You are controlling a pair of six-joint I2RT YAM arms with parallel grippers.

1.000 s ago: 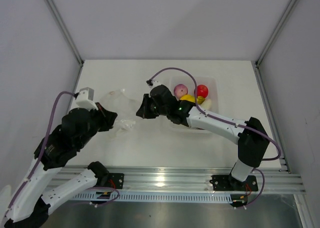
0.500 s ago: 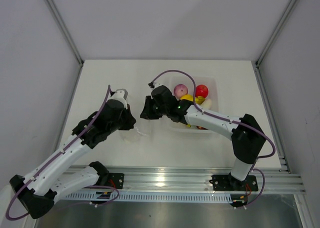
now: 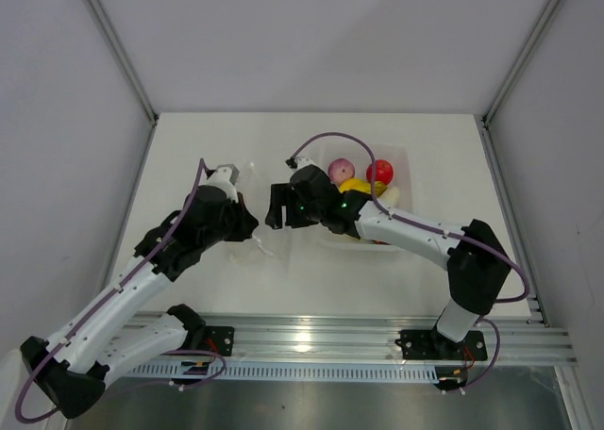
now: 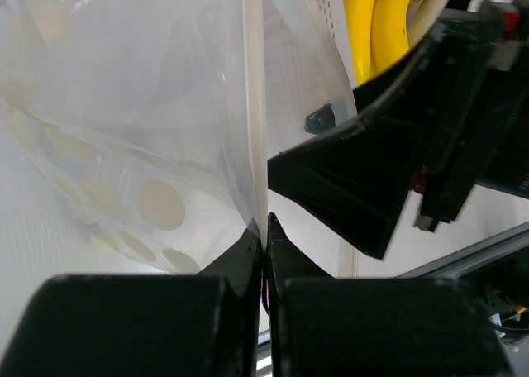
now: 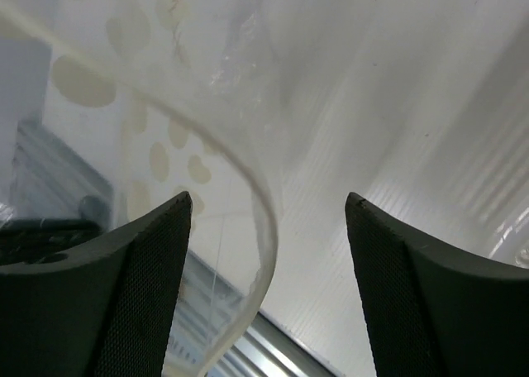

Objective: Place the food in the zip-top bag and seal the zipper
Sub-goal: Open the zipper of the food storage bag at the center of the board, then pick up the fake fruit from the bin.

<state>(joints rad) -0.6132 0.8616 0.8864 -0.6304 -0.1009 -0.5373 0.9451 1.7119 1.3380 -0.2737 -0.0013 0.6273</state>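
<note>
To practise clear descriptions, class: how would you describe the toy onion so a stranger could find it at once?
On the white table, find the translucent tray partly under the right arm. The onion lies at the tray's far edge, left of the red fruit and behind the yellow bananas; it alone is pink-purple.

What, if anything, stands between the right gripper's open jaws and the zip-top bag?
Nothing visible does. The curled edge of the zip-top bag sits between the open jaws of the right gripper, and the left gripper is shut on its film.
</note>
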